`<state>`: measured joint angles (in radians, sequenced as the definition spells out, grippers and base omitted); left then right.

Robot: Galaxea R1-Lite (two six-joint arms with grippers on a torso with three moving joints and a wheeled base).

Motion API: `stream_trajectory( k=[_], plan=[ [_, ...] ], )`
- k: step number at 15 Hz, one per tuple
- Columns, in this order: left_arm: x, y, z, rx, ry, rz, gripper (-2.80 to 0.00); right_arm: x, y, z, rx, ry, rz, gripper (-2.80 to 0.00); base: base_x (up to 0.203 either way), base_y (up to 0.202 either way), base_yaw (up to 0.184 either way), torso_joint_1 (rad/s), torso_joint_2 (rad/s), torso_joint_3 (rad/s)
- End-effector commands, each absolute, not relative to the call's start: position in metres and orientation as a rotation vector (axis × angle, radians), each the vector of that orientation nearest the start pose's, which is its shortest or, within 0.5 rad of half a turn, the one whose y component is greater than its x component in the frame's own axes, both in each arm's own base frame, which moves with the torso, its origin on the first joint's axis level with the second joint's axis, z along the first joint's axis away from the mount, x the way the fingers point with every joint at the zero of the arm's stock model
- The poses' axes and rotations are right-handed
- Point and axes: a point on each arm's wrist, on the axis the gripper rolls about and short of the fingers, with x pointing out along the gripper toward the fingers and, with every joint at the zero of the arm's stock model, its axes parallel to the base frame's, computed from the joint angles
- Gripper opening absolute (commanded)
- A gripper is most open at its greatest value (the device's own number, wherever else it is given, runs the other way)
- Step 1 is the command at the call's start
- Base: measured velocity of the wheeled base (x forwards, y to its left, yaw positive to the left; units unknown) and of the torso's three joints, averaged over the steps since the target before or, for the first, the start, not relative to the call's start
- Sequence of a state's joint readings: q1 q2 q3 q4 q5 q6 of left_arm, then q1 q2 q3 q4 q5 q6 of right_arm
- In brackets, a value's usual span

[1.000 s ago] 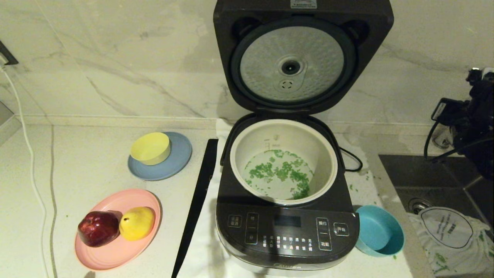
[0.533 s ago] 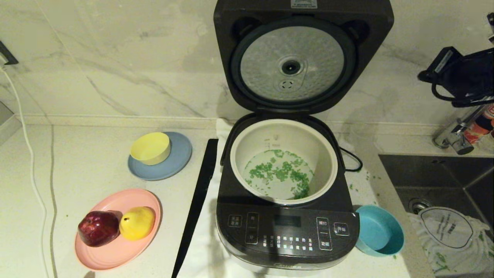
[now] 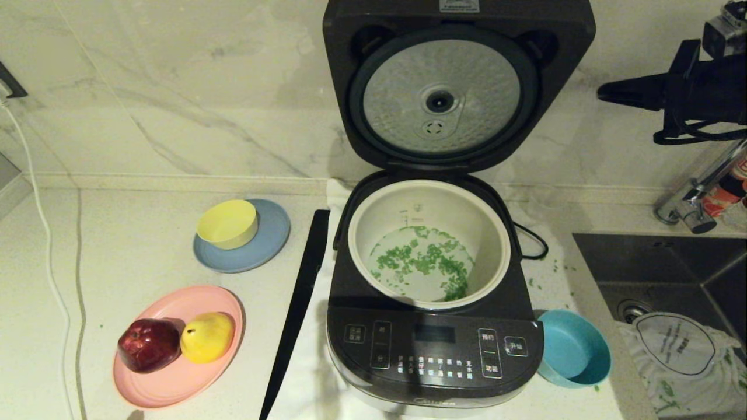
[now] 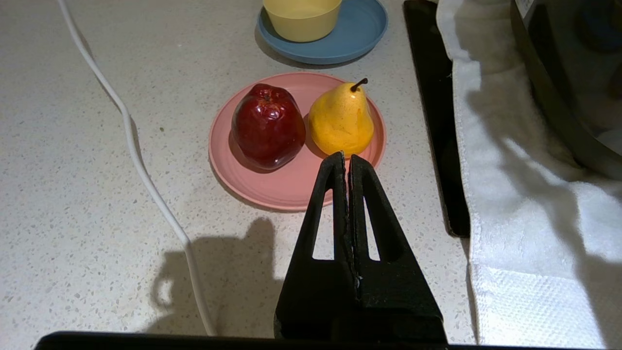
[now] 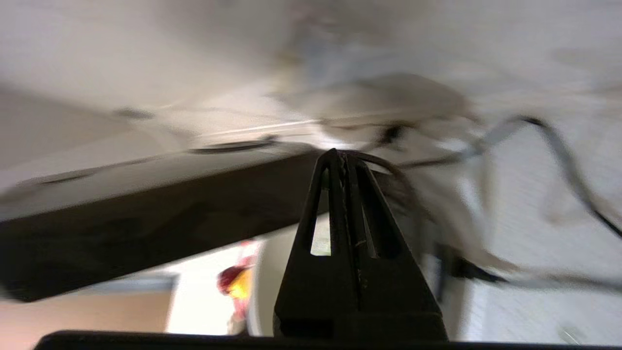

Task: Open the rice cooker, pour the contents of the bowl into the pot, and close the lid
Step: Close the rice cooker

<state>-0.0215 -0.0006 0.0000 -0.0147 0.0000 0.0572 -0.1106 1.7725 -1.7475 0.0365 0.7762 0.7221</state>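
Observation:
The dark grey rice cooker (image 3: 432, 350) stands at the centre with its lid (image 3: 455, 87) upright, the dimpled silver disc facing me. Chopped green bits (image 3: 423, 262) lie in the bottom of the white pot (image 3: 373, 230). The teal bowl (image 3: 572, 350) sits empty on the counter beside the cooker's right front corner. My right gripper (image 3: 604, 93) is shut and empty, raised high to the right of the lid, its tip pointing at the lid's edge. In the right wrist view that gripper (image 5: 340, 154) is level with the dark lid (image 5: 146, 228). My left gripper (image 4: 346, 158) is shut, parked over the counter near the pink plate.
A pink plate (image 3: 175, 385) holds a red apple (image 3: 149, 344) and a yellow pear (image 3: 207, 337). A yellow bowl (image 3: 227, 223) sits on a grey-blue plate (image 3: 268, 245). A black strip (image 3: 297, 309) and a white towel (image 4: 525, 204) lie left of the cooker. The sink (image 3: 665, 268) and tap (image 3: 694, 198) are on the right.
My right arm has risen from over the sink and swung left, so its shut gripper now points towards the open lid. Nothing else has moved.

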Motion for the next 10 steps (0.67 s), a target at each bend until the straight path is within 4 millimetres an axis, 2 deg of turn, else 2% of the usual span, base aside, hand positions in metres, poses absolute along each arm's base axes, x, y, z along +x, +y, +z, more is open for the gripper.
stream_trajectory(
  k=[1, 5, 10],
  plan=[
    [-0.022, 0.000, 0.074, 0.057, -0.008, -0.021, -2.80, 0.356, -0.023, 0.350, 0.752, 0.295, 0.700, -2.80, 0.000, 0.000, 0.000, 0.000, 0.00, 0.000],
    [-0.022, 0.000, 0.074, 0.058, -0.010, -0.021, -2.80, 0.376, -0.015, 0.345, 0.723, 0.216, 0.774, -2.80, 0.000, 0.000, 0.000, 0.000, 0.00, 0.000],
    [-0.022, 0.000, 0.074, 0.057, -0.009, -0.021, -2.80, 0.390, 0.014, 0.340, 0.694, 0.194, 0.866, -2.80, 0.000, 0.000, 0.000, 0.000, 0.00, 0.000]
  ],
)
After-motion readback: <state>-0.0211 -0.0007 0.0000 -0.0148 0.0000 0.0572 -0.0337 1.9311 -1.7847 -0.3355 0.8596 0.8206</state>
